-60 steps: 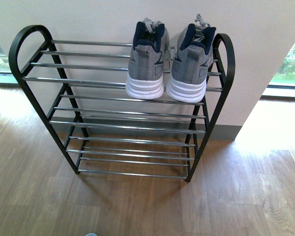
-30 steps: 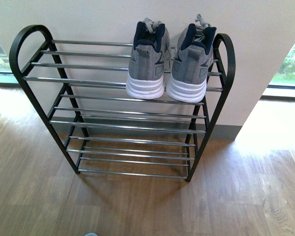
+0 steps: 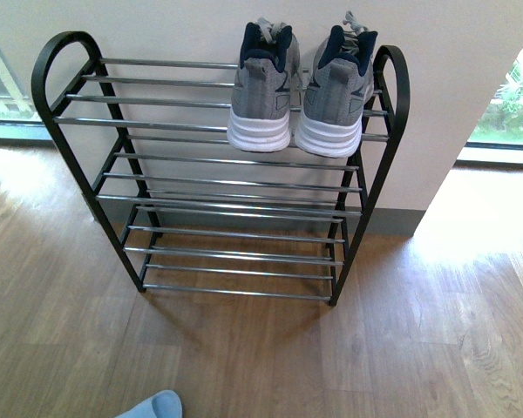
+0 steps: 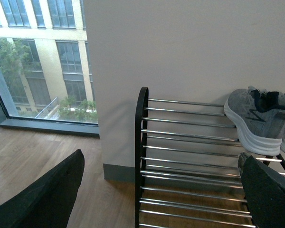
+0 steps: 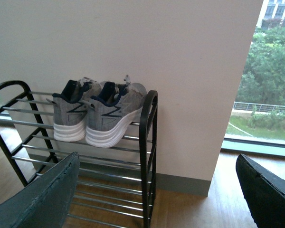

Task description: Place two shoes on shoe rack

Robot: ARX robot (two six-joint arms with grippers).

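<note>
Two grey knit sneakers with navy lining and white soles, a left one [image 3: 261, 91] and a right one [image 3: 336, 96], stand side by side, heels outward, on the top tier of the black-framed chrome-rod shoe rack [image 3: 70, 148], at its right end. Neither arm shows in the front view. My left gripper [image 4: 164, 190] is open and empty, held back from the rack's left end; the shoes [image 4: 254, 118] show beyond it. My right gripper [image 5: 156, 194] is open and empty, off the rack's right end [image 5: 149, 142], with both shoes [image 5: 92, 116] in view.
The rack stands against a cream wall [image 3: 453, 87] on a wooden floor [image 3: 244, 366]. Floor-level windows flank the wall on both sides [image 3: 506, 96]. A light blue slipper tip [image 3: 152, 407] shows at the bottom edge of the front view.
The front camera has drawn back and tilted slightly: the rack sits higher in the frame and the blue slipper tip shows more. The shoes have not moved on the rack.
</note>
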